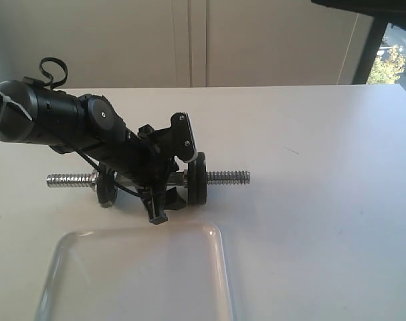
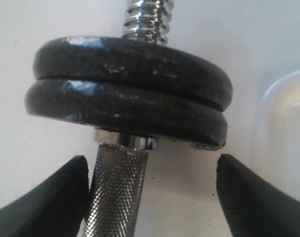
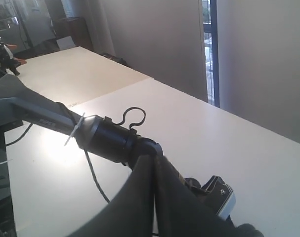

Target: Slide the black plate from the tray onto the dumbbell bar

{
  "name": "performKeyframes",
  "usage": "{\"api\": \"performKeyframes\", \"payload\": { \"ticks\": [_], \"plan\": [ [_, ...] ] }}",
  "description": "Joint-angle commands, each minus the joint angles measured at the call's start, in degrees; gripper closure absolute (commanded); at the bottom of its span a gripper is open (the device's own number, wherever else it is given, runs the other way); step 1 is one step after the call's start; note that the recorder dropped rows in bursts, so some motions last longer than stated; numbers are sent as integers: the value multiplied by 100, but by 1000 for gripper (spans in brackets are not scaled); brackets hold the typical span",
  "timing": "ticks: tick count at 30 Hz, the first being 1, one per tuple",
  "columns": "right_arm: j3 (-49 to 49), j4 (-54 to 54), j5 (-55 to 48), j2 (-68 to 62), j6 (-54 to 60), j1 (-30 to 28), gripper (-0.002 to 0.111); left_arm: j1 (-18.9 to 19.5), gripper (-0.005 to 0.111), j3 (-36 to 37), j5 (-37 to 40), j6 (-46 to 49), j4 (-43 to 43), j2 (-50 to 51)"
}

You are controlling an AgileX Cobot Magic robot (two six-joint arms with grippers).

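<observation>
The dumbbell bar (image 1: pixel 226 177) lies across the white table with its threaded ends showing. The black plate (image 2: pixel 130 57) sits on the bar near one threaded end, flat against a second like disc (image 2: pixel 125 106). A smaller black disc (image 1: pixel 106 190) sits on the bar's other side. My left gripper (image 1: pixel 170 175) straddles the knurled middle of the bar (image 2: pixel 117 192), open, one finger (image 2: pixel 56 192) close beside the bar and the other well apart. The tray (image 1: pixel 136 274) in front holds nothing. My right gripper (image 3: pixel 154 160) is raised off the table, shut and empty.
The left arm (image 1: pixel 55 117) reaches in from the left, low over the table. In the left wrist view the tray's rim (image 2: pixel 283 123) lies just beside the plates. A window edge (image 1: pixel 390 53) is at the far right.
</observation>
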State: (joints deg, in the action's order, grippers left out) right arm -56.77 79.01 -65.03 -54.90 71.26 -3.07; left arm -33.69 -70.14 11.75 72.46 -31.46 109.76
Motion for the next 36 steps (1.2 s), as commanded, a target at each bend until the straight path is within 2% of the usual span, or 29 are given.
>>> {"api": "performKeyframes", "payload": {
  "ticks": [1, 12, 36],
  "plan": [
    [21, -251, -29, 284, -388, -40, 108, -16, 33, 15, 140, -57, -66, -7],
    [31, -732, -64, 758, -1031, -27, 108, -16, 33, 15, 140, -57, -66, -7],
    [31, -1327, 106, 1416, -1497, -27, 108, -16, 33, 15, 7, -44, 93, -7]
  ]
}}
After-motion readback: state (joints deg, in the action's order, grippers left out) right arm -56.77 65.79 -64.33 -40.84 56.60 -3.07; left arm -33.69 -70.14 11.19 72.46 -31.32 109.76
